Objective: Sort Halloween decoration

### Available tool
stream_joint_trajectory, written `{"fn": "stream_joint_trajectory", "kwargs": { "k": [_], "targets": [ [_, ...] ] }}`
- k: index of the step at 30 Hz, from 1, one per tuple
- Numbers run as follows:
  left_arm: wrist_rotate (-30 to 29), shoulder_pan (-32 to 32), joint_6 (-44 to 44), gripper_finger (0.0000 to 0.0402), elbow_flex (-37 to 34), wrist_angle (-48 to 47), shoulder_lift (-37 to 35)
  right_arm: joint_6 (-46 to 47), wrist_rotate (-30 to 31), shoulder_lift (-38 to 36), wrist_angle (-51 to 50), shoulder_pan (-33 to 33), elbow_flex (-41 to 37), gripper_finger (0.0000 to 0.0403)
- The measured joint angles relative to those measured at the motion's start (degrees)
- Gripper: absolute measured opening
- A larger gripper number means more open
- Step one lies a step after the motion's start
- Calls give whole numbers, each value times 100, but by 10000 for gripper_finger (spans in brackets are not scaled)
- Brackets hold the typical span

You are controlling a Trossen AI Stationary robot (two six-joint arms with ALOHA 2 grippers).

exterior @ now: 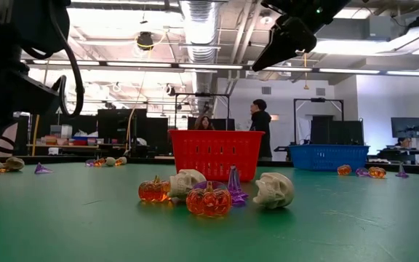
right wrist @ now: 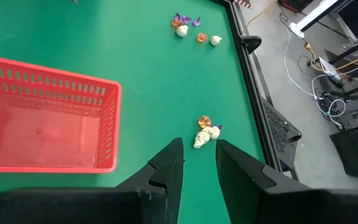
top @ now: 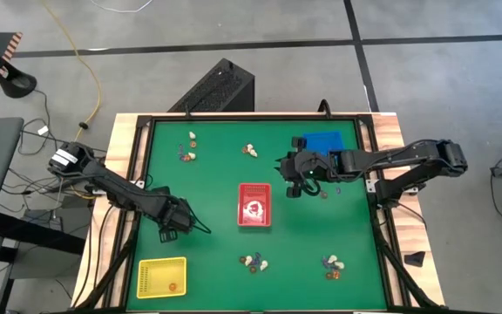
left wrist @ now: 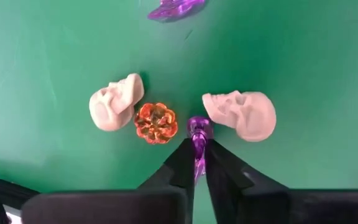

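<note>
On the green table (top: 207,166) I see the red tray (top: 254,204) at centre. My right gripper (right wrist: 196,163) hovers beside it, jaws spread and empty. My left gripper (left wrist: 197,163) pinches a purple trinket (left wrist: 198,132) between two cream skulls (left wrist: 115,102).

Left gripper (left wrist: 199,163) fingers pinch a purple trinket (left wrist: 198,134) (between 2 skulls (left wrist: 241,114)).

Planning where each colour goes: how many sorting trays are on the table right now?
3: the red tray at the centre, the blue tray at the far edge beside the right gripper, the yellow tray at the near-left corner.
</note>
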Motion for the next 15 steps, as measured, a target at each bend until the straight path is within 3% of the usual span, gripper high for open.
{"fn": "stream_joint_trajectory", "kwargs": {
  "k": [5, 10, 15],
  "targets": [
    [17, 0, 59, 5, 56, -69, -7, 0, 0, 0, -2, 0, 0, 125],
    [132, 0, 232, 2, 542, -523, -7, -16, 0, -1, -11, 0, 0, 125],
    [-367, 0, 249, 1, 1312, -1225, -7, -45, 0, -1, -119, 0, 0, 125]
  ]
}}
